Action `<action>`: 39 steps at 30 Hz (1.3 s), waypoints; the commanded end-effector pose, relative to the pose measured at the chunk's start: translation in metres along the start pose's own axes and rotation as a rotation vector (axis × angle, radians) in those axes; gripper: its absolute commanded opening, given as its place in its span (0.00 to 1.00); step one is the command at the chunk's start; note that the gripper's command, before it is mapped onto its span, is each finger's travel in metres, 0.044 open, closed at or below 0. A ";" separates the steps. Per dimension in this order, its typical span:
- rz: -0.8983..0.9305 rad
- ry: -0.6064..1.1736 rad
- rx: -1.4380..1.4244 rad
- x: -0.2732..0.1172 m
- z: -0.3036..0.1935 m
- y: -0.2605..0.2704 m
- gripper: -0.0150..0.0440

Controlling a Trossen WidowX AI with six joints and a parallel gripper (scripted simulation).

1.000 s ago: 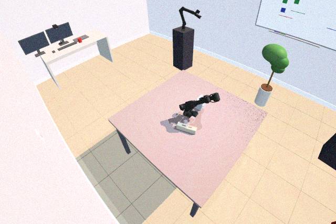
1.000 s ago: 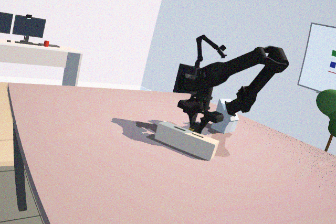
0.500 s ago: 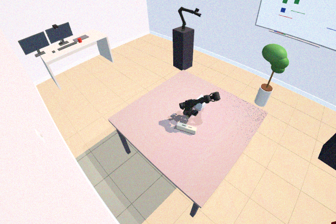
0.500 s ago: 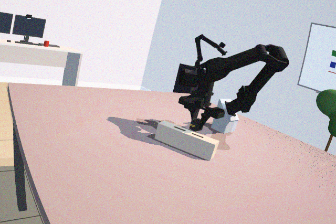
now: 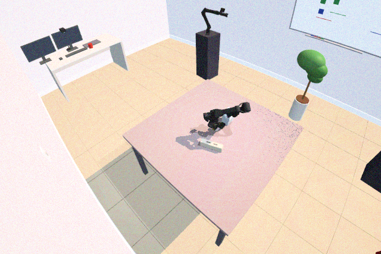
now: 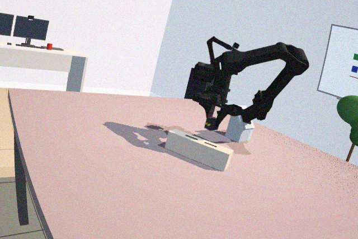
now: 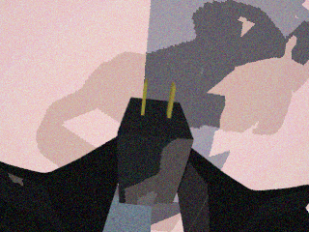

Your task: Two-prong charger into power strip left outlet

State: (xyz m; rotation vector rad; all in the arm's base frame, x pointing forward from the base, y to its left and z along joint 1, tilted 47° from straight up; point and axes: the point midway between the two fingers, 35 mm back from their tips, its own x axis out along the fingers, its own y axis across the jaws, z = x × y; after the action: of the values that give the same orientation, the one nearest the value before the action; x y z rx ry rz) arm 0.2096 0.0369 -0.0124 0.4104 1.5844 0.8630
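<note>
From the top, one long, cream, boxy power strip [image 5: 211, 146] [image 6: 198, 150] sits on one pink, speckled desk [image 5: 212, 180] [image 6: 144, 201].

From the side, the strip has two dark slots. The black tool [image 6: 212, 122] [image 7: 150, 143] is squeezed on one black, blocky charger [image 6: 211, 123] [image 7: 154, 145] near it.

Up close, two thin yellow prongs [image 7: 171, 101] stick out.

Matt black charger [image 6: 211, 123] [image 7: 154, 140]; brassy prongs [image 6: 207, 124] [image 7: 171, 101] (perhaps metal).
</note>
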 end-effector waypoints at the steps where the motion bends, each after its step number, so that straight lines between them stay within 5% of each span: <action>1: -0.006 0.002 -0.017 0.000 0.003 0.004 0.25; 39: -0.023 -0.001 -0.200 0.033 0.034 0.059 0.25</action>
State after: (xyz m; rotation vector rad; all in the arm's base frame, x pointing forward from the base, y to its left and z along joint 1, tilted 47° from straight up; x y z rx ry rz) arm 0.2230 0.1016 0.0054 0.2579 1.4948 0.9792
